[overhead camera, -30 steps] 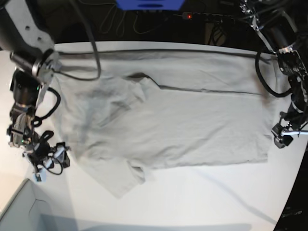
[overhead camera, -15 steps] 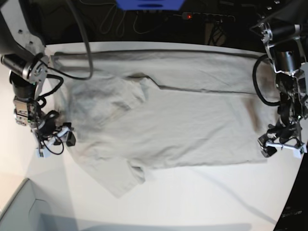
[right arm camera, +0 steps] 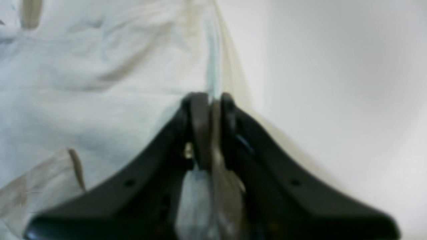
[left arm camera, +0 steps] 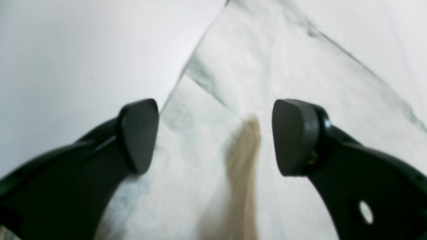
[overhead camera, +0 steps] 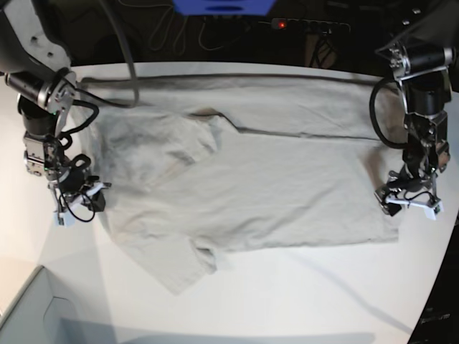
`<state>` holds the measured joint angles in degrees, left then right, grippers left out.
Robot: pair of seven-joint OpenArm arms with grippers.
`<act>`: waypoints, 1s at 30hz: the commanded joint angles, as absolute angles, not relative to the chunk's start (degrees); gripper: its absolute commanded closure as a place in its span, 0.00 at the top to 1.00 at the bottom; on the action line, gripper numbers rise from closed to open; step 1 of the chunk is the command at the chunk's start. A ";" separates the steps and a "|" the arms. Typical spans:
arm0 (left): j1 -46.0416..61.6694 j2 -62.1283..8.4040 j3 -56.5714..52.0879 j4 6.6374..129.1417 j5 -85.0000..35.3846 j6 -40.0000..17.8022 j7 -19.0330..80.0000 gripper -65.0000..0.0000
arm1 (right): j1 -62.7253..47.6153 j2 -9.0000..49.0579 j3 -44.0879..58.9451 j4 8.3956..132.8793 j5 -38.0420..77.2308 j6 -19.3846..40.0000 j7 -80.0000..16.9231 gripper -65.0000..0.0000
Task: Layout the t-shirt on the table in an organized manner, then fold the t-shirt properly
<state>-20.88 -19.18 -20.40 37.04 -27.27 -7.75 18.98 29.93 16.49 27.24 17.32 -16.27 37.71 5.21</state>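
The light beige-grey t-shirt [overhead camera: 272, 179] lies spread on the white table [overhead camera: 301, 294], with one sleeve [overhead camera: 183, 269] pointing to the front. My right gripper [overhead camera: 84, 201] is at the shirt's left edge. In the right wrist view this gripper [right arm camera: 213, 110] is shut, with a strip of the shirt's edge [right arm camera: 116, 66] pinched between its jaws. My left gripper [overhead camera: 407, 202] hovers over the shirt's right end. In the left wrist view it [left arm camera: 215, 136] is open, with the shirt fabric [left arm camera: 267, 60] below it and bare table [left arm camera: 66, 50] to the left.
A pale grey box corner [overhead camera: 32, 315] sits at the front left. Cables and a power strip with a red light [overhead camera: 283, 25] lie behind the table's far edge, by a blue object [overhead camera: 222, 6]. The table's curved edge [overhead camera: 441, 265] runs down the right side.
My right gripper has moved down and in to the shirt's left edge. My left gripper has come down over the shirt's right end.
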 commanded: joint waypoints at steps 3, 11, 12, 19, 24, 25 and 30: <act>-22.55 -20.18 -20.53 37.76 -27.47 -7.87 17.63 0.79 | 30.73 16.92 27.21 17.54 -17.45 37.32 3.56 0.00; -24.75 -20.09 -17.98 30.81 -23.16 -8.13 17.63 0.79 | 29.58 16.92 27.21 17.54 -17.45 37.32 3.38 0.00; -25.54 -19.82 -17.10 30.02 -21.58 -8.31 17.63 0.79 | 29.32 16.92 27.21 17.54 -17.45 37.32 3.56 0.00; -25.98 -19.65 -16.22 29.85 -19.91 -8.31 17.63 0.31 | 29.05 17.10 27.47 17.63 -17.45 37.58 3.65 0.00; -25.98 -19.65 -16.22 29.93 -19.91 -8.31 18.15 0.00 | 28.18 17.27 27.74 17.89 -17.36 37.58 3.74 0.00; -25.98 -19.65 -16.22 29.93 -19.91 -8.31 18.15 0.02 | 27.30 17.27 27.74 19.56 -17.36 37.67 3.74 0.00; -25.98 -20.00 -16.22 30.02 -20.00 -8.40 18.15 0.00 | 17.01 13.76 27.91 39.87 -17.10 37.67 3.74 0.00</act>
<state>-24.93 -19.20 -16.08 29.52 -19.97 -8.71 18.20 15.88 13.67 28.05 39.42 -17.19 37.78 3.29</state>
